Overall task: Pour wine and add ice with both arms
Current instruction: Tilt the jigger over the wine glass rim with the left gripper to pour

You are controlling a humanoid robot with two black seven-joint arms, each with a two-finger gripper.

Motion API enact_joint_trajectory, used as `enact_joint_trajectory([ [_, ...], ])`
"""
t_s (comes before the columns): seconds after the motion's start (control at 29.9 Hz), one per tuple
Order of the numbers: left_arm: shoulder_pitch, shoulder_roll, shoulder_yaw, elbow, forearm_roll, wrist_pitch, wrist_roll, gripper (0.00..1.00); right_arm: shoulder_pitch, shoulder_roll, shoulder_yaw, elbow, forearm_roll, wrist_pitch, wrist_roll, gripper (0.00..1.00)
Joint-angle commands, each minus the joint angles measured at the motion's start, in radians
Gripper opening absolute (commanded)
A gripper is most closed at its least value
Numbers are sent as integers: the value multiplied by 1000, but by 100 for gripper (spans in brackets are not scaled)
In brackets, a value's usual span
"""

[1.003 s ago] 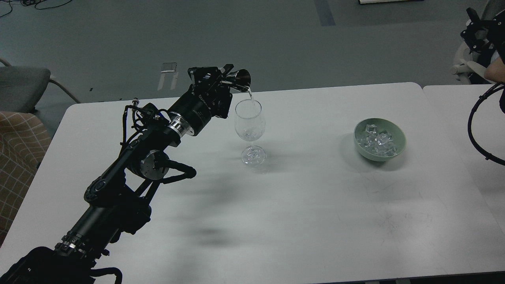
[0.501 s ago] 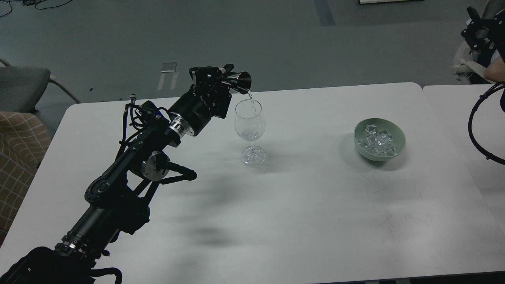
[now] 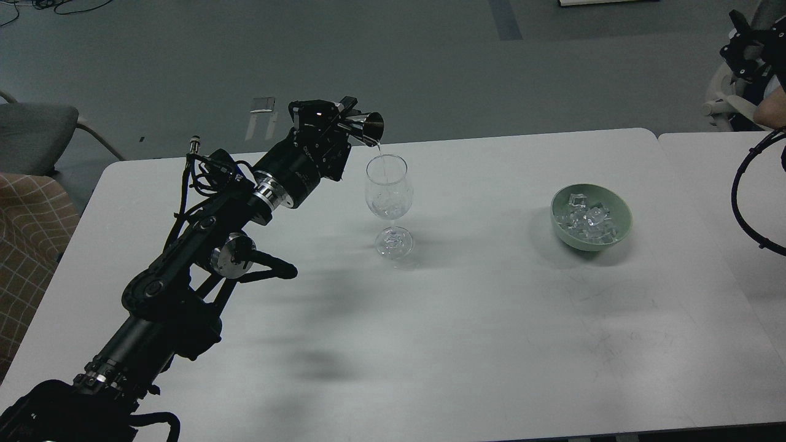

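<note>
My left claw (image 3: 344, 123) is gripping a small metal jigger (image 3: 367, 127), tipping it over the wine glass (image 3: 387, 195) on the table (image 3: 491, 319). Wine (image 3: 380, 149) is running in a thin stream into the glass. Ice (image 3: 586, 220) is sitting in the green bowl (image 3: 620, 228), well right; right claw partly in view at the top right edge.

1. A white table (image 3: 491, 344) fills most of the view, with soft grey shadows on its top.
2. A second white table (image 3: 724, 184) stands just beside it on the right.
3. Beyond lies a grey-green floor (image 3: 430, 67).
4. A grey chair (image 3: 34, 135) stands at the far left.
5. A brown checked seat (image 3: 27, 245) is below it.
</note>
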Motion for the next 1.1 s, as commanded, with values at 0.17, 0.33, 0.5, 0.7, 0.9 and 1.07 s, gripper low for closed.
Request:
enact_joint_trajectory([
  [0.17, 2, 1, 2, 2, 84, 2, -27, 0, 0, 0, 0, -3, 0, 0, 0, 100],
  [0.33, -1, 1, 25, 2, 107, 3, -28, 0, 0, 0, 0, -3, 0, 0, 0, 100],
  [0.5, -1, 1, 28, 2, 107, 6, -30, 0, 0, 0, 0, -3, 0, 0, 0, 100],
  [0.7, -1, 1, 28, 2, 141, 9, -31, 0, 0, 0, 0, -3, 0, 0, 0, 100],
  [0.9, -3, 1, 28, 2, 142, 11, -31, 0, -2, 0, 0, -2, 0, 0, 0, 100],
  [1.07, -9, 1, 28, 2, 142, 11, -31, 0, 0, 3, 0, -2, 0, 0, 0, 100],
])
